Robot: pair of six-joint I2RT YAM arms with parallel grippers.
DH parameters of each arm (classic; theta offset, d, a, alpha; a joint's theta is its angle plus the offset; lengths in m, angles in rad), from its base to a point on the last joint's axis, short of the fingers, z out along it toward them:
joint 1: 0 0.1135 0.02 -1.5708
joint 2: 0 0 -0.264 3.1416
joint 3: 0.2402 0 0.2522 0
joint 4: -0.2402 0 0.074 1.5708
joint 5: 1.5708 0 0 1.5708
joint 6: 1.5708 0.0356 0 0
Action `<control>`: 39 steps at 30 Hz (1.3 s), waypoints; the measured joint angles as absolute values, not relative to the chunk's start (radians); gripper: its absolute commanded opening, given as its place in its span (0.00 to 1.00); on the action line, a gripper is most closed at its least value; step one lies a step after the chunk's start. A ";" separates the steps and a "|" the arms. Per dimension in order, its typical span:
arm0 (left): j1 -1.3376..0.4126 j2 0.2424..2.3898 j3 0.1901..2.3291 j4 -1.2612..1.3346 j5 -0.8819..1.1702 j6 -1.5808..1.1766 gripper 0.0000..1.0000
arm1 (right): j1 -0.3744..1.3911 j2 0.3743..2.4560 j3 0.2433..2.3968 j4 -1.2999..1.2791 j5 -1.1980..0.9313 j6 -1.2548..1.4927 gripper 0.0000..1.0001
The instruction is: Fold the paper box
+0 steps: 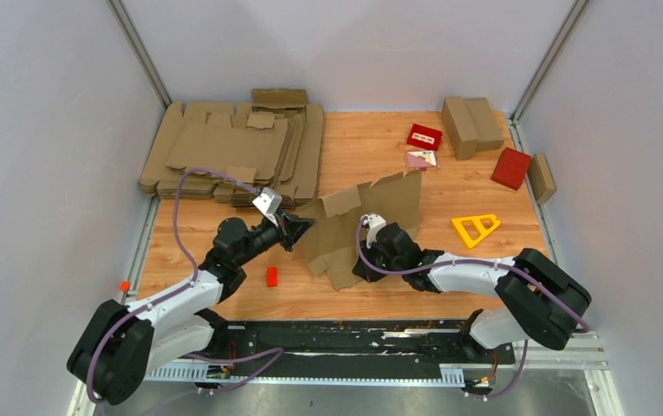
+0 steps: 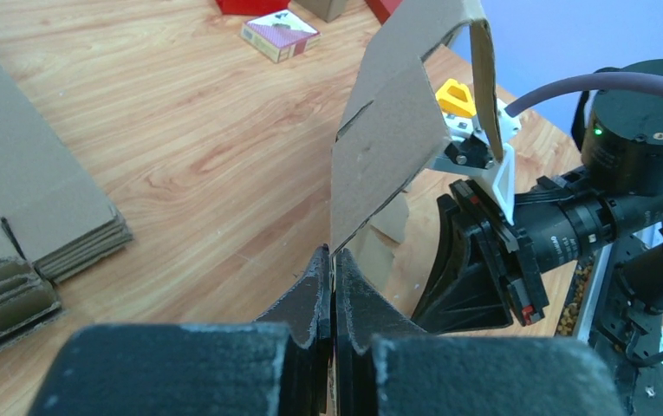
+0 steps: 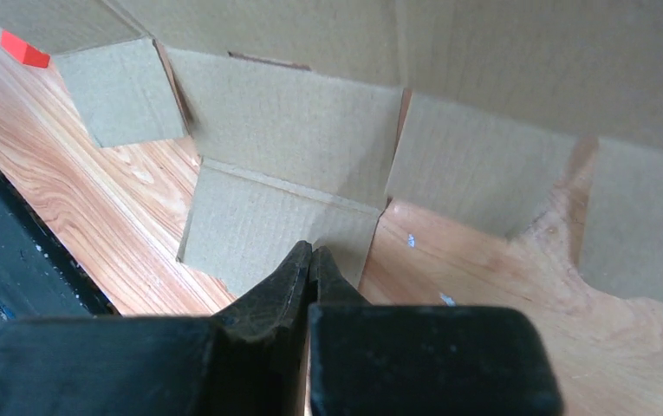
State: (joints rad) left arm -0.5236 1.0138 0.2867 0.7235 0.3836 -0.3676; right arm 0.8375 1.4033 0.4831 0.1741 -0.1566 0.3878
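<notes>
The paper box (image 1: 371, 212) is a brown cardboard blank standing partly upright in the middle of the table, its flaps spread toward the near edge. My left gripper (image 1: 300, 229) is shut on the blank's left edge. In the left wrist view the cardboard (image 2: 388, 147) rises straight out of the closed fingertips (image 2: 333, 260). My right gripper (image 1: 360, 269) is low at the blank's near side. In the right wrist view it (image 3: 312, 253) is shut with nothing seen between its fingers. Its tips lie over a low flap (image 3: 267, 221) of the blank (image 3: 293, 130).
A stack of flat cardboard blanks (image 1: 232, 152) fills the back left. Folded brown boxes (image 1: 471, 126) and red boxes (image 1: 511, 167) stand at the back right. A yellow triangular frame (image 1: 475, 227) lies to the right. A small red block (image 1: 271, 276) sits near my left arm.
</notes>
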 measured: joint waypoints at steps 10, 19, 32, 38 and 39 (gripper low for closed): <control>-0.524 1.079 0.291 0.726 0.333 -0.365 0.00 | 0.889 1.460 0.479 0.252 -0.140 0.403 0.00; -0.529 1.198 0.291 0.814 0.266 -0.435 0.00 | 0.950 1.524 0.523 0.289 -0.131 0.418 0.00; -0.667 1.227 0.336 0.769 0.138 -0.290 0.00 | 0.966 1.311 0.516 0.123 -0.025 0.391 0.25; -0.712 1.223 0.344 0.749 0.081 -0.211 0.00 | 0.964 1.044 0.502 -0.024 0.103 0.383 0.53; -0.717 1.223 0.347 0.745 0.075 -0.201 0.00 | 0.961 0.994 0.498 -0.050 0.128 0.383 0.61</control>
State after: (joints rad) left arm -0.7170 1.2232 0.3466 0.7448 0.0746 -0.2012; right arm 0.9607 0.9939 0.4984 -0.0498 0.1280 0.3832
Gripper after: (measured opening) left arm 0.009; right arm 0.455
